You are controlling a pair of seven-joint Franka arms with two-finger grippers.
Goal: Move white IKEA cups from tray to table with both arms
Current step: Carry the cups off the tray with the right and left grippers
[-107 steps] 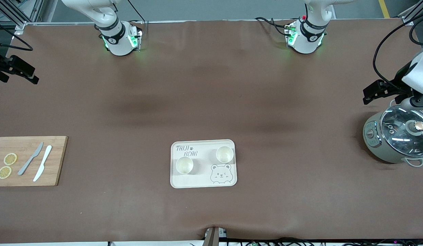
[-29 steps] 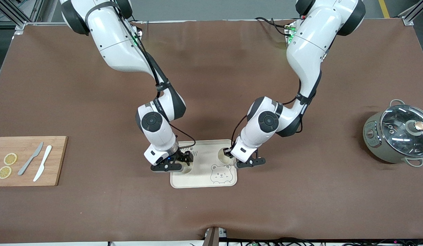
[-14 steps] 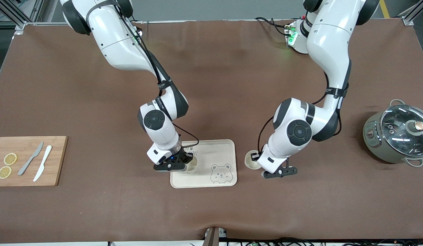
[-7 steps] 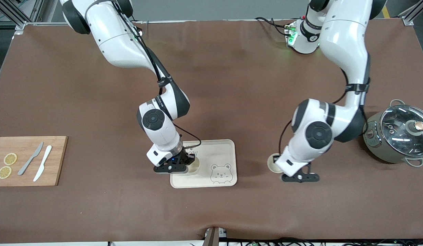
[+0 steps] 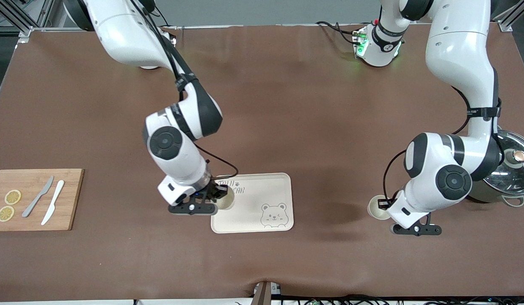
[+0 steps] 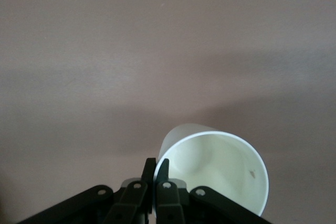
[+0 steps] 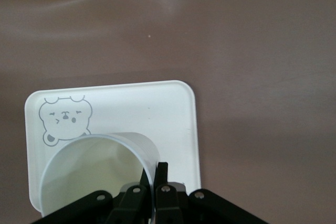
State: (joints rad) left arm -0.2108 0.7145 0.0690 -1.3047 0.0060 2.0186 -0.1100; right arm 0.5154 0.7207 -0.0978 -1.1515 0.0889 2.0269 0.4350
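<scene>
Both cups have left their earlier spots: the left gripper (image 5: 389, 205) has carried its white cup (image 5: 377, 207) off the tray (image 5: 283, 186) and holds it above bare mat near the pot (image 5: 509, 178), fingers (image 6: 162, 174) pinched on the rim. The right gripper (image 5: 217, 195), clamped on the second cup (image 5: 225, 202), hangs over the tray's edge toward the cutting board (image 5: 71, 199). Both cups are plain cream-white and tapered.

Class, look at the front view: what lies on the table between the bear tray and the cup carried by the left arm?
Nothing: between the tray and the cup in the left claw, the front view shows only bare brown table cover with a shadow.
</scene>
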